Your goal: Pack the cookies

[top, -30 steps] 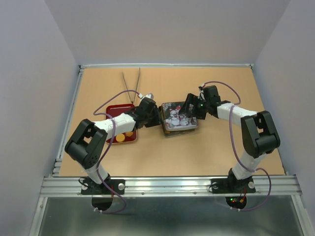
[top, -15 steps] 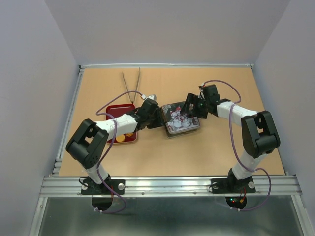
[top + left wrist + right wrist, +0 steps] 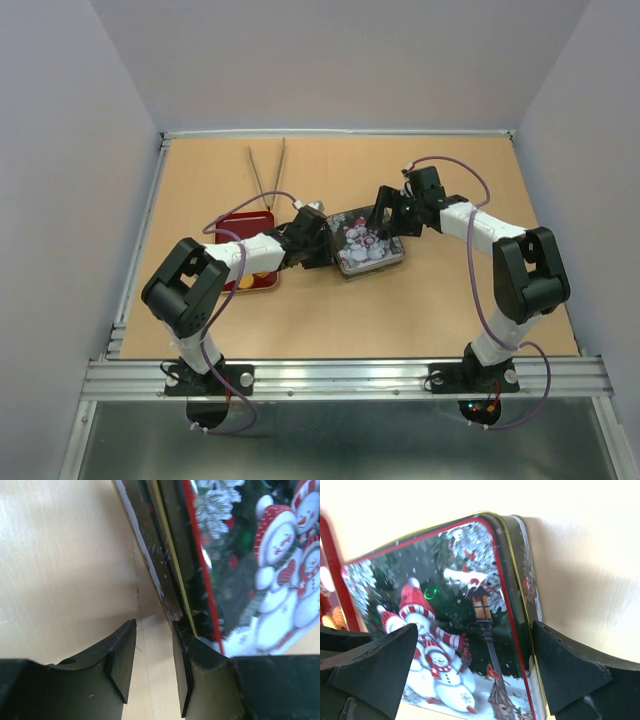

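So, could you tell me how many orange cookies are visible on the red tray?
2 orange round cookies, both at the red square tray's near edge; the left arm may hide more.

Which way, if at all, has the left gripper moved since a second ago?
Yes: the left gripper slid right, away from the red tray, toward the tin's left edge.

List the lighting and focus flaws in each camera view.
Top external: even light, sharp, only soft shadows on the table. Left wrist: the tin is so close its snowman lid blurs; the fingers look crisper. Right wrist: the table blows out to near white, a green glint sits on the lid.
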Controlling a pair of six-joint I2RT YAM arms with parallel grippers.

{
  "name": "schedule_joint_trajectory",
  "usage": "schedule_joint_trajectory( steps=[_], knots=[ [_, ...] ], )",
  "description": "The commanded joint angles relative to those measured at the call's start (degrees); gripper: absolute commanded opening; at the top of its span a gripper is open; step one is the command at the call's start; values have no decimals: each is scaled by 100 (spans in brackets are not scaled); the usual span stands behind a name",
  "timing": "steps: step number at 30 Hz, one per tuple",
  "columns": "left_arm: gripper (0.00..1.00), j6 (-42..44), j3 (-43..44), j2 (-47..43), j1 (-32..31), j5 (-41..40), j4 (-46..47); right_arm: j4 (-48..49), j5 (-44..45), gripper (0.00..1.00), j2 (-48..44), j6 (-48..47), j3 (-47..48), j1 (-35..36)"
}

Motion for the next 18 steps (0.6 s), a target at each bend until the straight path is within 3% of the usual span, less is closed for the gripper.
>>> schedule_joint_trajectory(
  steps=[1,18],
  knots=[
    [46,-20,126,-79,-49,93,83,-26,-1,100,-318,-92,526,37],
    [46,-20,135,-71,-49,84,65,-466,438,100,-160,-267,808,-112]
  ],
)
